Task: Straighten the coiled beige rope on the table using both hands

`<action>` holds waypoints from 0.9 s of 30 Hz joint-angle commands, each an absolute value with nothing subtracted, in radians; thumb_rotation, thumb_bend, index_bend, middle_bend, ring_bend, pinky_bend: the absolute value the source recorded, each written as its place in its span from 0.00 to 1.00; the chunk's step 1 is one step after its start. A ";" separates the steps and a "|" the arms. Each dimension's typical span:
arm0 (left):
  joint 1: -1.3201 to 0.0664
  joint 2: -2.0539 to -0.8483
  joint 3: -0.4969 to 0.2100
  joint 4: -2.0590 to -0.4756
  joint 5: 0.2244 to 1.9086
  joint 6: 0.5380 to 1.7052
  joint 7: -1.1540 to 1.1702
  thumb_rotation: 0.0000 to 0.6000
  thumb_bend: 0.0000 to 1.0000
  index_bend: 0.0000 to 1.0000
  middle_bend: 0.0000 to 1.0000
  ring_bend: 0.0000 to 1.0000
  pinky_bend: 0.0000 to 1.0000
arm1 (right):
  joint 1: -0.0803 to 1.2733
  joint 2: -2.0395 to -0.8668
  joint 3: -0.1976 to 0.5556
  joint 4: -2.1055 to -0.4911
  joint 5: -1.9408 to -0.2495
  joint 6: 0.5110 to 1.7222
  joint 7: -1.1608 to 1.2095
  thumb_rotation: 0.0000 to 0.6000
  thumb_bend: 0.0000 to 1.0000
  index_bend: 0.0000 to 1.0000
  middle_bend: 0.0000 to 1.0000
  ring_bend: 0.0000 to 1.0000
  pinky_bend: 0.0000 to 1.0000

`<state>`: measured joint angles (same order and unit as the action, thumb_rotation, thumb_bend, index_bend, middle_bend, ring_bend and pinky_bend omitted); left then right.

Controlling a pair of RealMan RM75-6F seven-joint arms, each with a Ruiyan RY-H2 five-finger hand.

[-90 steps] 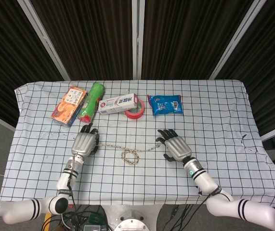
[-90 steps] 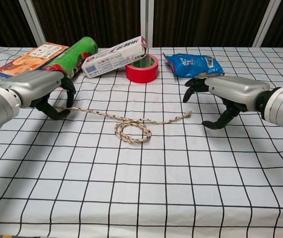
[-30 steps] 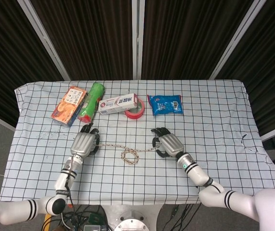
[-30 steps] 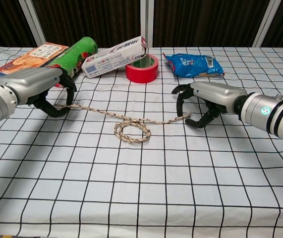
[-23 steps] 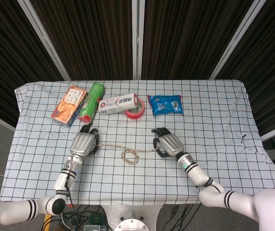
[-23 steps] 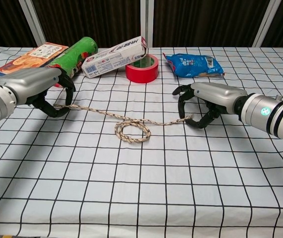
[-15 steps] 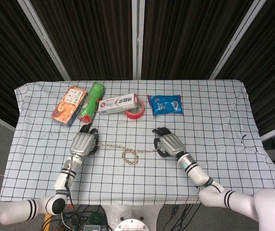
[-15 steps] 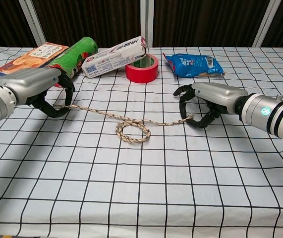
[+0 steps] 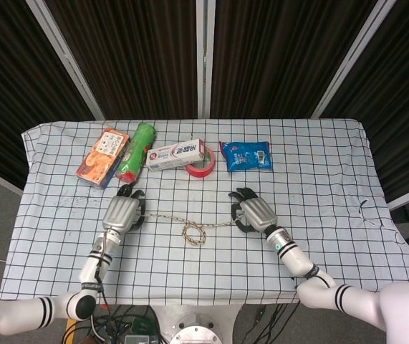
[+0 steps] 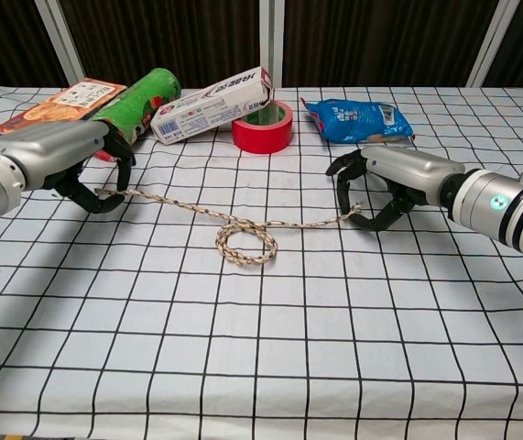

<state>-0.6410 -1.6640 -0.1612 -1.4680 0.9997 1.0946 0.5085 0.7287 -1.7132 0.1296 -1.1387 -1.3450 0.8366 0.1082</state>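
Chest view: the rope [image 10: 243,229] lies on the checked tablecloth [image 10: 261,348], stretched between the two hands with a small loop near its middle.
Left hand [image 10: 55,156]: fingers curled over the rope's left end, grasping it.
Right hand [image 10: 394,179]: fingers hooked around the rope's right end, grasping it.
Behind the rope: red tape roll [image 10: 263,126], toothpaste box [image 10: 211,104], green can [image 10: 137,103], blue packet [image 10: 357,119], orange box [image 10: 55,103].
Head view: rope [image 9: 193,229] between left hand [image 9: 120,212] and right hand [image 9: 256,215].
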 commanded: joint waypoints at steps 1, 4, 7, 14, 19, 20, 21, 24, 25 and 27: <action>-0.639 -1.660 -0.161 -1.471 1.000 1.097 0.508 1.00 0.38 0.59 0.24 0.00 0.10 | 0.724 -1.710 0.128 -1.141 -1.347 0.844 0.111 1.00 0.38 0.67 0.14 0.00 0.00; -0.637 -1.654 -0.162 -1.474 1.001 1.100 0.505 1.00 0.38 0.59 0.24 0.00 0.10 | 0.715 -1.700 0.129 -1.152 -1.349 0.859 0.114 1.00 0.38 0.68 0.14 0.00 0.00; -0.635 -1.643 -0.163 -1.479 1.004 1.102 0.503 1.00 0.38 0.59 0.25 0.00 0.10 | 0.699 -1.681 0.130 -1.176 -1.351 0.886 0.117 1.00 0.38 0.69 0.15 0.00 0.00; -0.612 -1.609 -0.160 -1.492 1.017 1.126 0.476 1.00 0.38 0.60 0.26 0.00 0.10 | 0.625 -1.620 0.100 -1.261 -1.351 0.969 0.091 1.00 0.38 0.71 0.16 0.00 0.00; -0.595 -1.579 -0.145 -1.505 1.032 1.138 0.478 1.00 0.38 0.60 0.26 0.00 0.10 | 0.560 -1.571 0.069 -1.317 -1.359 1.040 0.067 1.00 0.36 0.71 0.16 0.00 0.00; -0.592 -1.572 -0.143 -1.511 1.035 1.140 0.475 1.00 0.38 0.60 0.26 0.00 0.10 | 0.549 -1.561 0.064 -1.328 -1.363 1.055 0.066 1.00 0.36 0.71 0.16 0.00 0.00; -0.588 -1.563 -0.142 -1.520 1.039 1.142 0.467 1.00 0.38 0.60 0.26 0.00 0.10 | 0.534 -1.548 0.058 -1.342 -1.369 1.074 0.065 1.00 0.36 0.71 0.16 0.00 0.00; -0.577 -1.542 -0.140 -1.540 1.051 1.146 0.446 1.00 0.38 0.60 0.26 0.00 0.10 | 0.502 -1.513 0.044 -1.376 -1.386 1.117 0.053 1.00 0.36 0.71 0.16 0.00 0.00; -0.574 -1.537 -0.139 -1.544 1.055 1.148 0.441 1.00 0.38 0.60 0.26 0.00 0.10 | 0.494 -1.503 0.040 -1.386 -1.390 1.128 0.046 1.00 0.36 0.71 0.16 0.00 0.00; -0.568 -1.529 -0.134 -1.550 1.062 1.149 0.432 1.00 0.38 0.60 0.26 0.00 0.10 | 0.477 -1.483 0.033 -1.405 -1.393 1.146 0.030 1.00 0.36 0.72 0.16 0.00 0.00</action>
